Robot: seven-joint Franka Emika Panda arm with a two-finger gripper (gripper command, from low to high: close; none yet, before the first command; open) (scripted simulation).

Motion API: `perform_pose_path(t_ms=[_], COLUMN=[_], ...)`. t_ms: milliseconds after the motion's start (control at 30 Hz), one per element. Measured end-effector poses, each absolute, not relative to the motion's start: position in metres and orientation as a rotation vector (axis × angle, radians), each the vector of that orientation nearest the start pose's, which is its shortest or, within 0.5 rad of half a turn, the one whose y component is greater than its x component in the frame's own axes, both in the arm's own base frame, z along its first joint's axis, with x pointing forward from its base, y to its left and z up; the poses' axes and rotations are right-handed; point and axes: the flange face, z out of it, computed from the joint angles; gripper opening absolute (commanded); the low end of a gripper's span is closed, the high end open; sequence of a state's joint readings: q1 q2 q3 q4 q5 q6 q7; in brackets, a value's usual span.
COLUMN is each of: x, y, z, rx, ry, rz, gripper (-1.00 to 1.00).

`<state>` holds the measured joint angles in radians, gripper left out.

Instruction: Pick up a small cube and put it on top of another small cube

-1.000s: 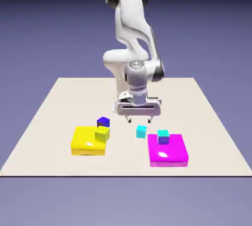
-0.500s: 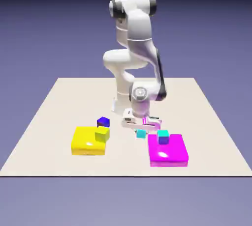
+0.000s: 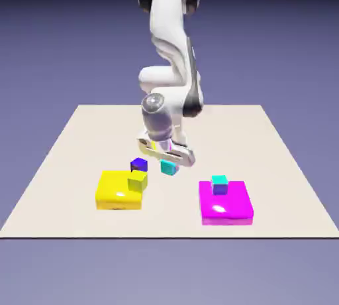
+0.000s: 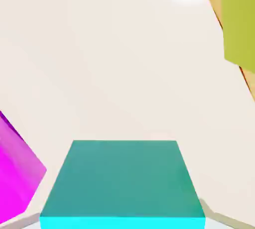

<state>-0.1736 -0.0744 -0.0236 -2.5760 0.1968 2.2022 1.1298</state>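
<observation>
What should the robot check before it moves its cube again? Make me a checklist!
1. The gripper has its cyan cube: ok, the cube sits between the fingertips.
2. The held cube is level: not ok, it looks tilted in the exterior view.
3. The blue cube has nothing on top: ok.
4. The olive cube on the yellow block has nothing on top: ok.
5. The held cube is on another small cube: not ok, it isn't stacked yet.
6. Which small cube is the one to stack on: cannot tell, the task doesn't say.
</observation>
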Motion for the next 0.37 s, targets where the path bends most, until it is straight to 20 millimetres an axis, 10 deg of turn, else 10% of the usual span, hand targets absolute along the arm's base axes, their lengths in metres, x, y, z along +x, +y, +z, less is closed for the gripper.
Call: perform_pose_path(t_ms=[133,267,300,367], x=[0.412,0.404,0.403,0.403], y=[-0.147,-0.133,-0.133,-0.133], z=[0.305,0.244,0.242,0.242], rx=[-2.089,-2.101,-2.100,-2.101], ry=[2.268,2.259,2.261,2.263], rz=[0.509,0.509,0.509,0.509], gripper=[-1.00,-1.00,1.00,1.00])
